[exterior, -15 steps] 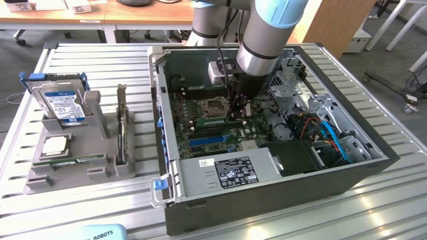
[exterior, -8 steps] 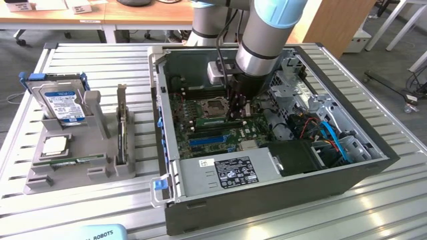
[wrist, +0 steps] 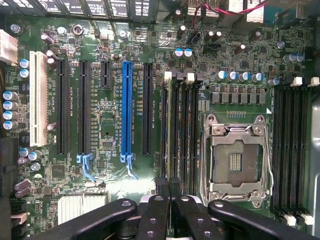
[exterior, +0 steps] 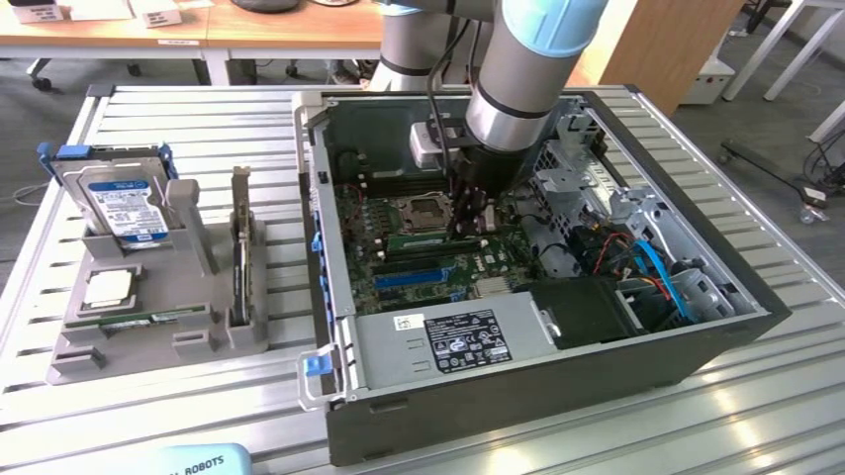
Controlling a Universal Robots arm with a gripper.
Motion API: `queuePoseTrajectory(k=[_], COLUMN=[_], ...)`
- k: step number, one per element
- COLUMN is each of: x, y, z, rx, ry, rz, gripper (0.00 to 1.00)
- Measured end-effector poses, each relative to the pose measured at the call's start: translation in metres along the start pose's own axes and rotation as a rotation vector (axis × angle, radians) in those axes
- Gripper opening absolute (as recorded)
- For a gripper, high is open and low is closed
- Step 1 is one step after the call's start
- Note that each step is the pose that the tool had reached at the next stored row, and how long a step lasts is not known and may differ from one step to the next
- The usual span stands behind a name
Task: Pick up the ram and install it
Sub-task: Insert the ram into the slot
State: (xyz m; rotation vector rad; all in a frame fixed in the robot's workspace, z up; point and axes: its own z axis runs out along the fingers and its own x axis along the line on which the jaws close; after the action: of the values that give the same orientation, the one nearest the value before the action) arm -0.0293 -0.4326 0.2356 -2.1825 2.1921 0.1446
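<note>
Claw (wrist: 168, 189) closed on the ram (wrist: 170, 130), held edge-on so it lines along the memory slots (wrist: 187, 130), at three o'clock from the processor socket (exterior: 425, 210) in the exterior view.

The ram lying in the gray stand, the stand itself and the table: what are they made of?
The ram looks like a green circuit board, probably fibreglass, with dark chips and a white sticker. The stand looks like dull gray plastic; it has no shine. The table looks like bare metal, maybe aluminium: silvery slats that glint.
</note>
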Motion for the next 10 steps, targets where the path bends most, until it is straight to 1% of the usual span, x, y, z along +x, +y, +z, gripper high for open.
queuePoseTrajectory(k=[10], x=[0.0001], y=[0.0000], z=[0.0007], rx=[0.0000], ry=[0.0000], rz=[0.000], gripper=[0.12])
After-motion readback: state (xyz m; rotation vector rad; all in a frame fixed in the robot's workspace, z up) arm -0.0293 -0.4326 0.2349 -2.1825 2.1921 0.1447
